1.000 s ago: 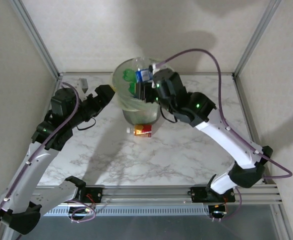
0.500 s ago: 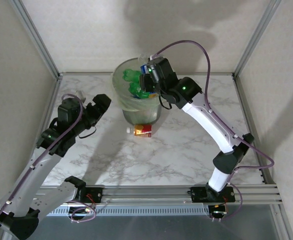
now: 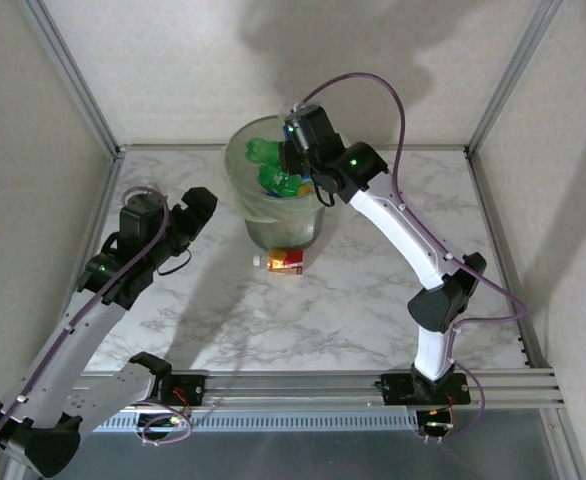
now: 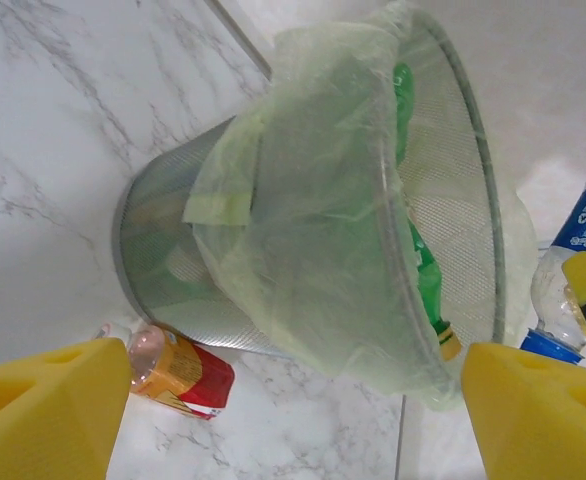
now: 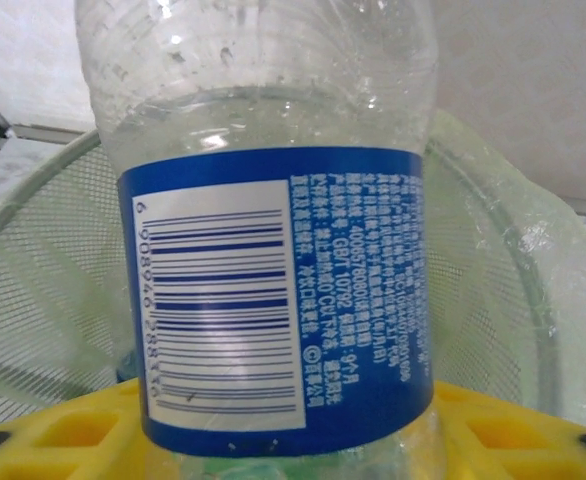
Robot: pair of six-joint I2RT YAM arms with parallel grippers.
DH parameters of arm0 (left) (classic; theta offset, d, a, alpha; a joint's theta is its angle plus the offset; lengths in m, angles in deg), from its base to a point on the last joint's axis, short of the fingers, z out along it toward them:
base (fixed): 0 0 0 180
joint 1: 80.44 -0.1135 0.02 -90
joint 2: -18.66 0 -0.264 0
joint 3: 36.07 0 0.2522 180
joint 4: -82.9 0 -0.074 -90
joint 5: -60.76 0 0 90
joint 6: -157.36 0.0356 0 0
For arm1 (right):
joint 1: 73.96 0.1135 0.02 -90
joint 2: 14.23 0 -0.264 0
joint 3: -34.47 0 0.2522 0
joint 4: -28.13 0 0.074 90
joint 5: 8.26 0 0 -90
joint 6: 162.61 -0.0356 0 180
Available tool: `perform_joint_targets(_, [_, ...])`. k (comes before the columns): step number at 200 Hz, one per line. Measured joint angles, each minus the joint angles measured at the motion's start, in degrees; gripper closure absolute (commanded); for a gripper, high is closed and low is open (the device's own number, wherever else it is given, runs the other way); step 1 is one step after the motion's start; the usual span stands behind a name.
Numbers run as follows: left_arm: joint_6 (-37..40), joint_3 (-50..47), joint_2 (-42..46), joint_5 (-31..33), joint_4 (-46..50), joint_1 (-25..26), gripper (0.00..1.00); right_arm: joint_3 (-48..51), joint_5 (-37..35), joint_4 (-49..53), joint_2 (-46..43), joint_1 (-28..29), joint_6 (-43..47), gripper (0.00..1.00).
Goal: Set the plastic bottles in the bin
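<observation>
Blue-labelled bottle [image 5: 273, 290] over bin [image 4: 163, 250], right tool [image 3: 294, 148]; left tool [image 4: 293, 400] wide

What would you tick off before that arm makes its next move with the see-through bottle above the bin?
1. Clear bottle is above the bin opening: ok, the mesh rim shows behind it.
2. Right gripper has a firm hold: cannot tell, the bottle hides how tightly it is squeezed.
3. Room inside the bin: ok, the green bottles leave open space beside them.
4. Left gripper is out of the way: ok, it is open, empty and to the side of the bin.
5. Every bottle is collected: not ok, a red-labelled bottle lies on the table at the bin's foot.
</observation>
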Motion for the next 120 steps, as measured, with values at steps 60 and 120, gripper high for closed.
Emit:
perform_joint_targets(60, [0.2,0.0,-1.3,0.0,0.7,-1.8,0.13,-4.2,-2.1,1.6,2.9,-2.2,0.8,0.16])
perform_joint_targets(120, [0.1,-1.4,-1.1,-0.3,0.6,-2.1,0.14,-1.0,-0.5,0.7,-1.0,-2.0,-0.3,0.24])
